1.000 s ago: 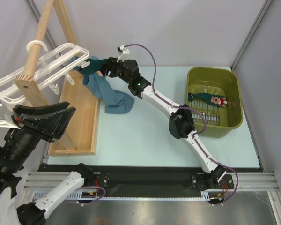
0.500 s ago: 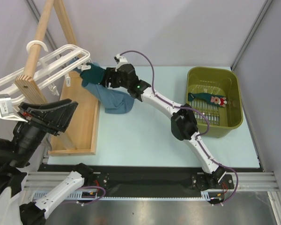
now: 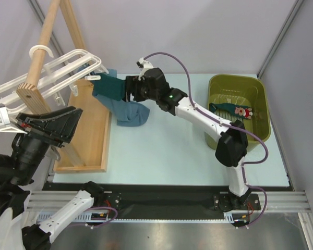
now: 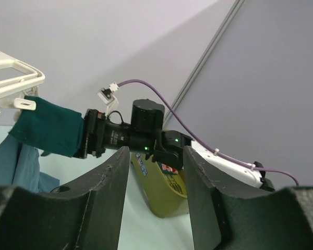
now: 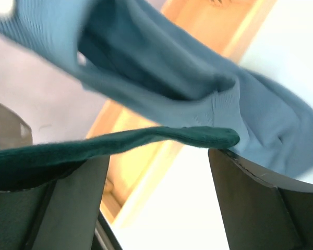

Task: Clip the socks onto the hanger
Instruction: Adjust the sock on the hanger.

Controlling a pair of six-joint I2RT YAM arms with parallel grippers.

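At the clip (image 4: 24, 103) of the hanger (image 3: 62, 62), the dark teal sock (image 3: 108, 86) stretches to our right gripper (image 3: 128, 90), grip unclear; our left gripper (image 4: 156, 156) gapes empty. We should check the clip bites.

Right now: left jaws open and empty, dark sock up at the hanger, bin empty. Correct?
No: the bin holds one sock, per the top view. Rest stands: left jaws open and empty, dark sock at the hanger.

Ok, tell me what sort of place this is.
Probably a robotics lab test cell staged for laundry: grey panel walls, a white clip hanger on a wooden rack, and an olive basket holding a sock.
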